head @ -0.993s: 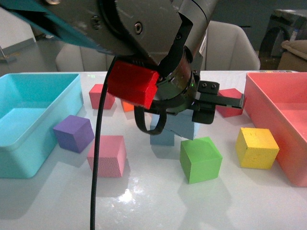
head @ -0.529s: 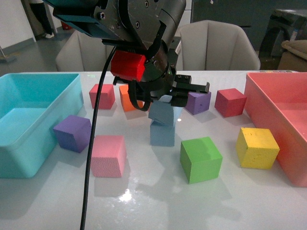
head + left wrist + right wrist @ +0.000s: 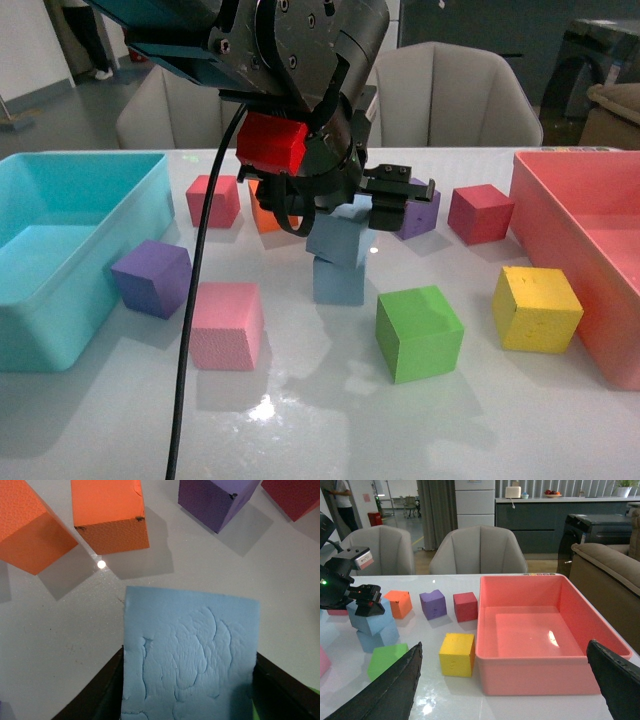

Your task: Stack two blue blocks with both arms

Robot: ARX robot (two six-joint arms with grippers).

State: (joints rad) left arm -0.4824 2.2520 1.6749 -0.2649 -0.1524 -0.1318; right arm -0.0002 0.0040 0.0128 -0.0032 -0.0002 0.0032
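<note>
My left gripper [image 3: 345, 232] is shut on a pale blue block [image 3: 338, 239] and holds it tilted on top of the second blue block [image 3: 338, 282], which stands on the white table mid-centre. In the left wrist view the held block [image 3: 190, 655] fills the space between the black jaws. The right wrist view shows both blue blocks, the held one [image 3: 370, 617] above the lower one [image 3: 376, 638]. My right gripper [image 3: 505, 690] is open and empty, off to the right, above the table in front of the pink bin [image 3: 530, 630].
A turquoise bin [image 3: 60, 250] stands at the left, a pink bin [image 3: 590, 250] at the right. Loose cubes surround the stack: green [image 3: 418, 332], yellow [image 3: 536, 308], pink [image 3: 225, 325], purple [image 3: 152, 277], red [image 3: 480, 213], orange [image 3: 266, 212], another purple [image 3: 417, 215].
The left arm has drawn back from the camera and lowered the held blue block onto the lower blue block. In the last half second it barely moved.
</note>
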